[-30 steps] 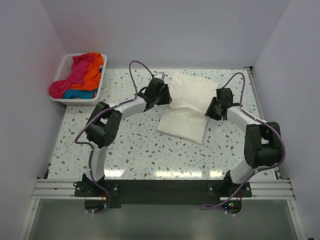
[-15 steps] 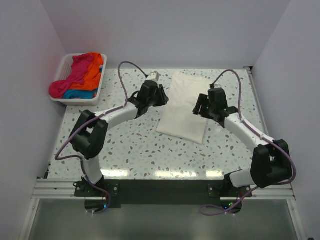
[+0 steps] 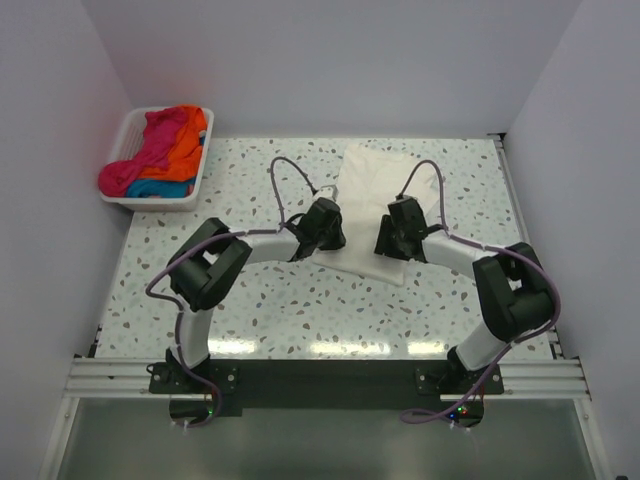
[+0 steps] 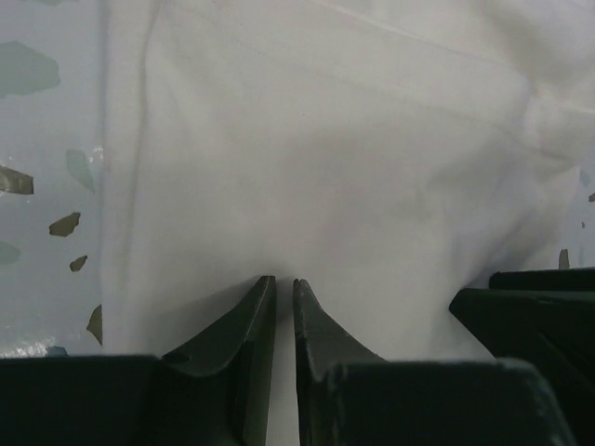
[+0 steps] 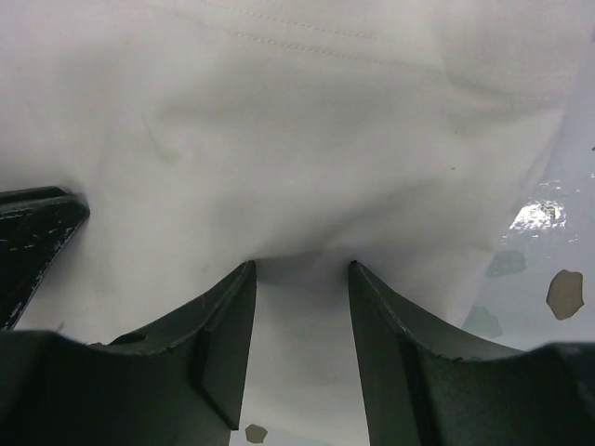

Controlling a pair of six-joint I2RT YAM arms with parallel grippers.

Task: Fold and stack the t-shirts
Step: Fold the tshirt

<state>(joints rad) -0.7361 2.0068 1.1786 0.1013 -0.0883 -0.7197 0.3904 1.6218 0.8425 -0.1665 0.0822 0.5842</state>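
A cream-white t-shirt lies folded on the speckled table, back centre. My left gripper sits at its near left edge. In the left wrist view the left gripper has its jaws closed to a thin slit, with the cloth puckered at the tips. My right gripper is at the near right part of the shirt. The right wrist view shows the right gripper open, with cloth bulging between its fingertips. More t-shirts, pink, orange and blue, are heaped in the basket.
A white slatted basket stands at the back left corner against the wall. Walls close in the table on the left, back and right. The arms' bases sit on a metal rail at the near edge.
Both grippers came down and back to the shirt's near edge. The left jaws closed to a slit and the right jaws widened. The shirt's puffed back part now lies flat.
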